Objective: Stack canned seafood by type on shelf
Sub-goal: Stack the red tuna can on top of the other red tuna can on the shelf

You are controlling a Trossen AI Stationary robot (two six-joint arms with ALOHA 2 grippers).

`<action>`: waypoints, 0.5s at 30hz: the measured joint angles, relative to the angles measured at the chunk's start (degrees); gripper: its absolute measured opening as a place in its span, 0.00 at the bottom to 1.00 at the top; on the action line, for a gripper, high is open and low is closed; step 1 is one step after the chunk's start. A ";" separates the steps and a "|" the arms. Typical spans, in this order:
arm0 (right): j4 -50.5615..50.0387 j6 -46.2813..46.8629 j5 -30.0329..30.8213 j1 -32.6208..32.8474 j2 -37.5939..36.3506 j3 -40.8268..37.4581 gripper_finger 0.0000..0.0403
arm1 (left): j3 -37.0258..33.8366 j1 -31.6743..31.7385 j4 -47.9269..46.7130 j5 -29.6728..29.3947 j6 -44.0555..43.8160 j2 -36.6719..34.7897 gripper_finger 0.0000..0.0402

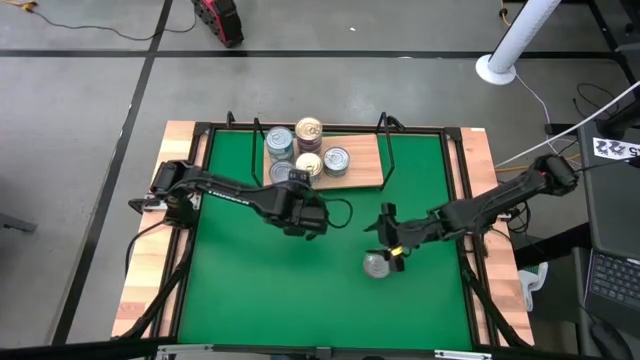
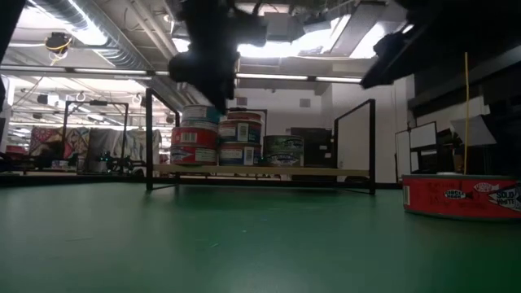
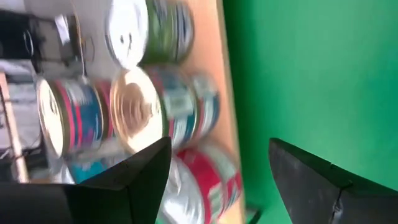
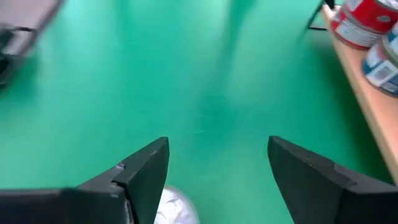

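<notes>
The shelf (image 1: 362, 167), a light wooden board in a black wire frame, stands at the far middle of the green mat. Several tins of canned seafood (image 1: 309, 131) stand on it, some stacked; the low view shows them as short stacks (image 2: 218, 142). One red-labelled tin (image 1: 377, 265) rests on its base on the mat, at the right in the low view (image 2: 460, 197). My left gripper (image 1: 303, 197) hovers open just near of the shelf's tins (image 3: 140, 106). My right gripper (image 1: 386, 238) is open above the mat, just far of the loose tin's lid (image 4: 175, 209).
The shelf's upright black wire ends (image 2: 373, 145) rise at both sides of the board. Pale wooden planks (image 1: 150, 270) border the mat left and right. Bare green mat (image 1: 280, 290) lies near of both grippers. A laptop (image 1: 612, 275) sits off the table's right edge.
</notes>
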 joint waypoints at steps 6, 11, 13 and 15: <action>-4.22 3.69 -7.69 0.00 -6.28 0.02 0.68 | -0.28 -1.87 13.56 0.00 0.15 0.00 0.66; -6.30 8.39 -14.40 0.00 -7.87 0.02 0.68 | -0.28 -2.61 22.61 0.02 0.14 0.00 0.66; -6.66 10.51 -17.22 0.01 -7.87 0.02 0.68 | -0.28 -2.78 25.22 0.02 0.14 0.00 0.66; -7.36 11.52 -19.77 0.02 -7.83 0.02 0.68 | -0.28 -2.78 27.56 0.24 0.14 0.00 0.66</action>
